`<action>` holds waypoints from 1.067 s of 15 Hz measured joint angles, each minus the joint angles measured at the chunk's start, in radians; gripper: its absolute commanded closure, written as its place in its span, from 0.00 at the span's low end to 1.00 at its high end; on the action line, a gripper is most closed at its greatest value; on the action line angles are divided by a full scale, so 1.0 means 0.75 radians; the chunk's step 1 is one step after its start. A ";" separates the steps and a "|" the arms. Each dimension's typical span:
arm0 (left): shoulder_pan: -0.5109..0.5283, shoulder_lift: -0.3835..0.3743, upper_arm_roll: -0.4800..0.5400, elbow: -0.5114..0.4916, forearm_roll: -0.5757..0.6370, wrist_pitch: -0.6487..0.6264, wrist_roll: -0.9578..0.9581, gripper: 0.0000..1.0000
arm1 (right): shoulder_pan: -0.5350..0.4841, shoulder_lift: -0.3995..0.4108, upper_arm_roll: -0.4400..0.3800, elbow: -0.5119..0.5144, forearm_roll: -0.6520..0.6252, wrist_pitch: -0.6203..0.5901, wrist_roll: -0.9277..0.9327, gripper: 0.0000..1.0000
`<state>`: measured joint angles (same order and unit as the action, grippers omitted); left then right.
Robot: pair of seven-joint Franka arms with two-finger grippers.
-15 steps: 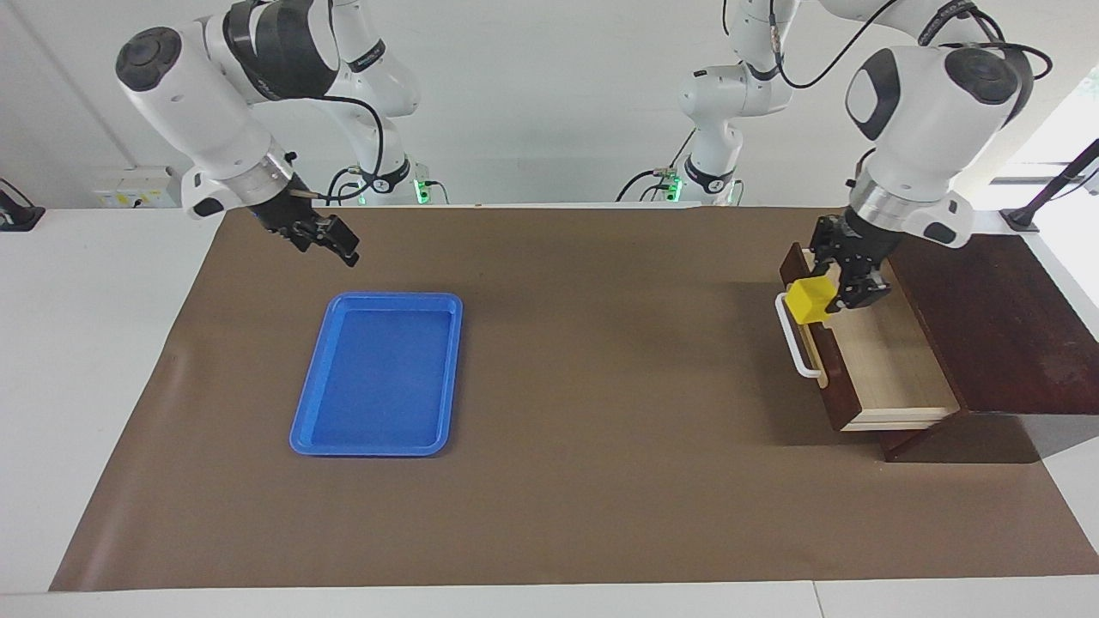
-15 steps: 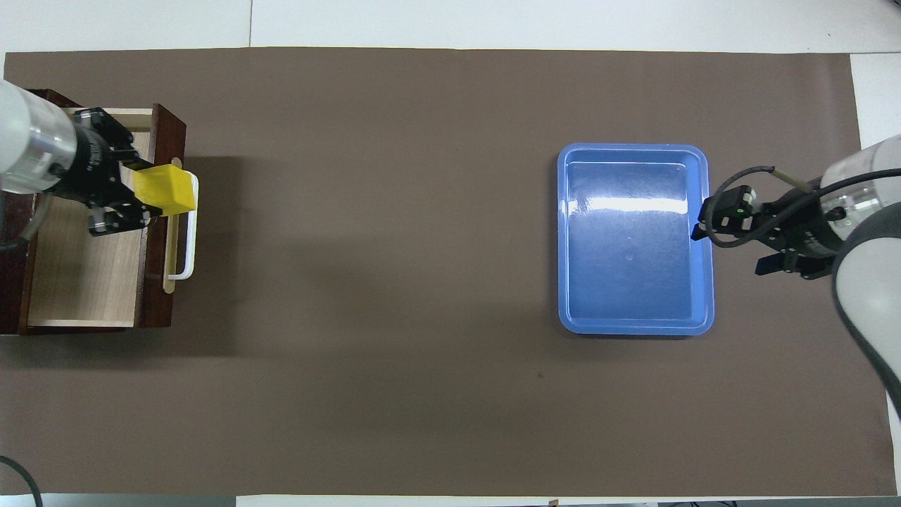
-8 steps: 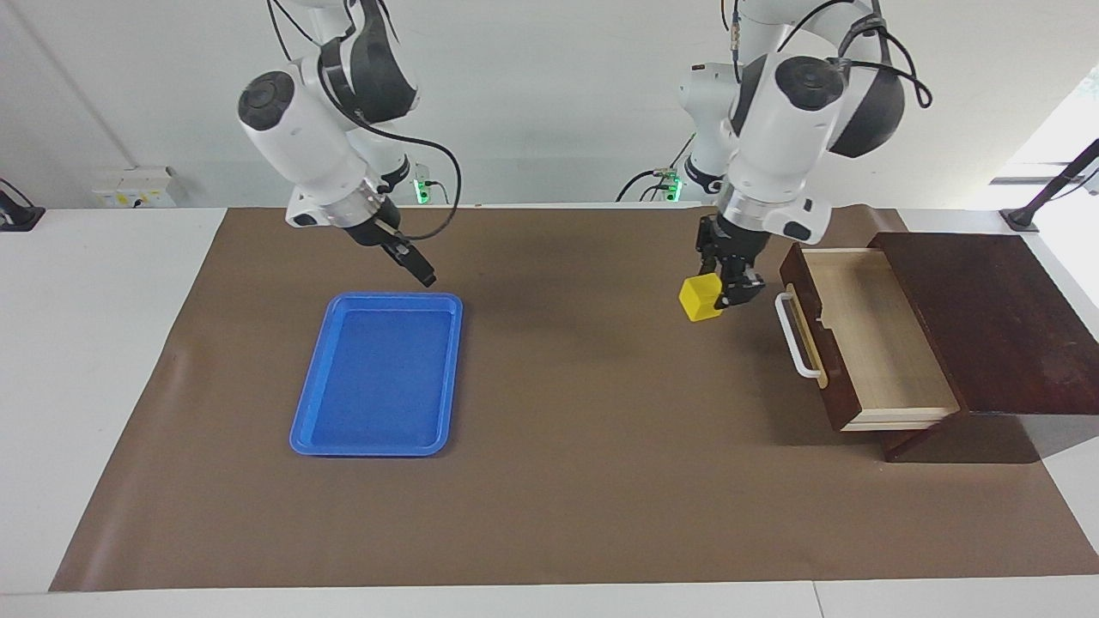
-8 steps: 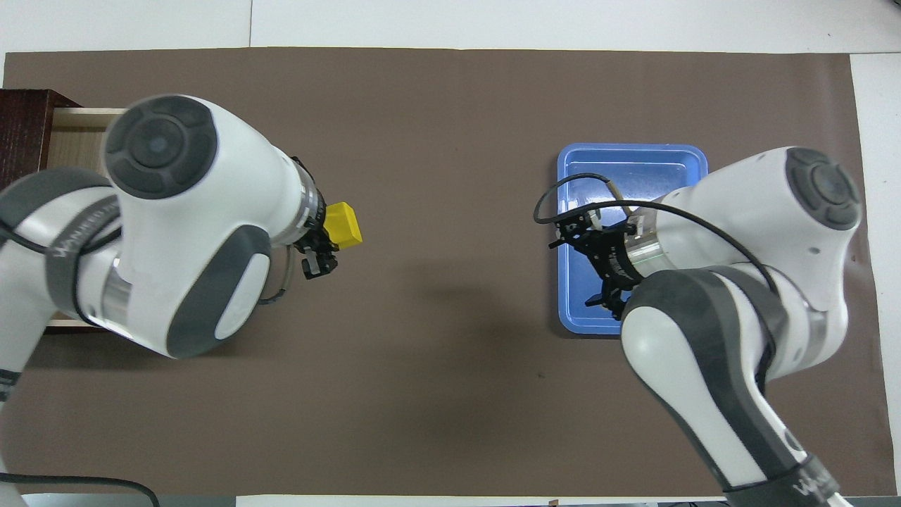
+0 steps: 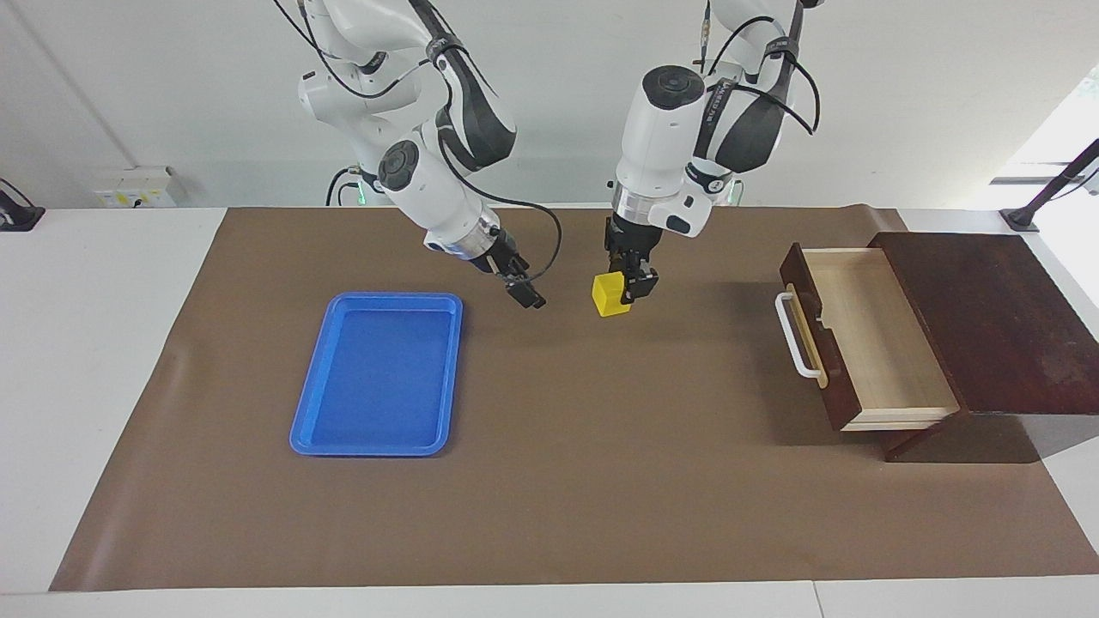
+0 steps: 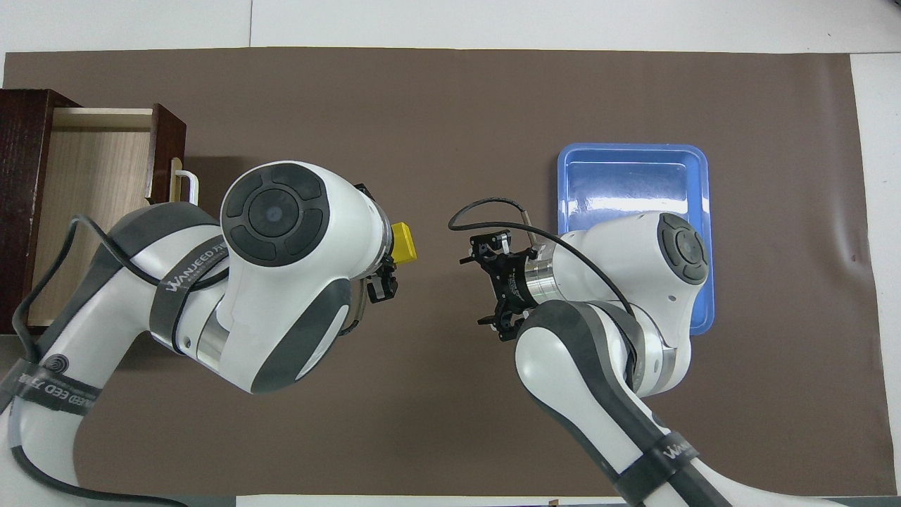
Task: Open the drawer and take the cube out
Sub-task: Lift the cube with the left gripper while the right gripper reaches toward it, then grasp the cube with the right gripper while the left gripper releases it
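Aloft, cube [image 5: 610,295] within left claw [image 5: 634,287].

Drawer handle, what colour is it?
White, a bar handle on a tan strip across the drawer front. The facing view shows it best.

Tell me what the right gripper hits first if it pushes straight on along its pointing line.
Can't tell whether it's the cube, held up by the left gripper, or the bare mat: the right gripper points down over the mat. Depth is unclear; it might meet the cube or pass by or under.
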<state>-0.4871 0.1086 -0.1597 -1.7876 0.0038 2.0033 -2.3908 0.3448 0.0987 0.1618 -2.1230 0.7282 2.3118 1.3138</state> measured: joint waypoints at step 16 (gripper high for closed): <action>-0.094 -0.001 0.001 -0.098 0.000 0.104 -0.038 1.00 | 0.057 0.130 -0.006 0.155 0.266 0.012 0.005 0.00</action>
<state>-0.5573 0.1082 -0.1589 -1.8609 0.0038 2.0817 -2.4192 0.3873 0.1961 0.1575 -2.0069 0.9279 2.3210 1.3172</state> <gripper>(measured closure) 0.449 0.000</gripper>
